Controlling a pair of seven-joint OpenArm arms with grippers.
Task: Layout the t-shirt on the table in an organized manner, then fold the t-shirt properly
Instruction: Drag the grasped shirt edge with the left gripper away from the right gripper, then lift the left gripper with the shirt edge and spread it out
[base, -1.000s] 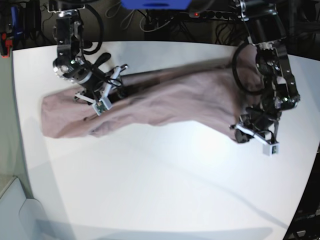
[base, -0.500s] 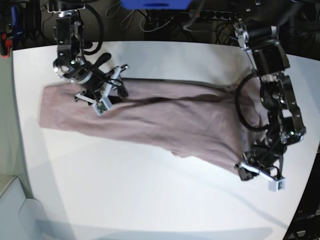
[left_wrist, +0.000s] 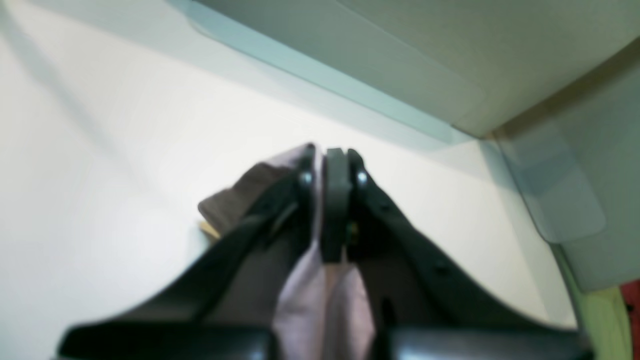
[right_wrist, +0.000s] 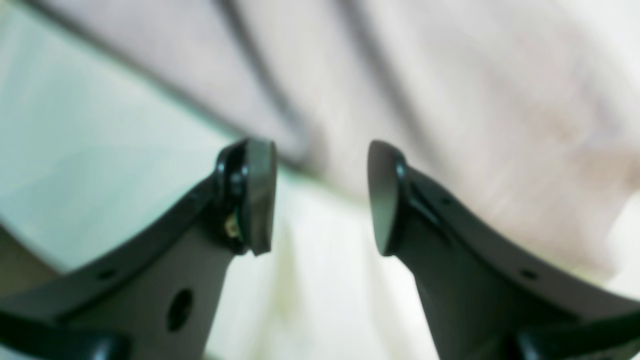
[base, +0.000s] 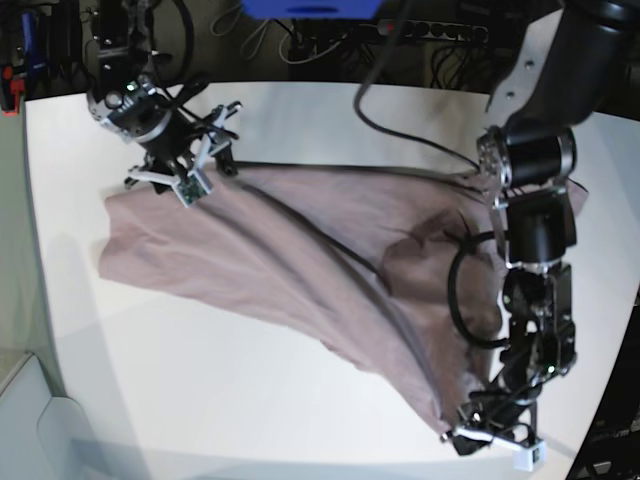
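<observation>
White table (base: 250, 380), t-shirt (base: 300, 260) stretched diagonally, dark cables (base: 300, 45) behind

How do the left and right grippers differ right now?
The left gripper is shut, pinching the t-shirt between its pads; the right gripper is open and holds nothing. The left sits at the table's near edge; the right is above the shirt's far edge.
</observation>
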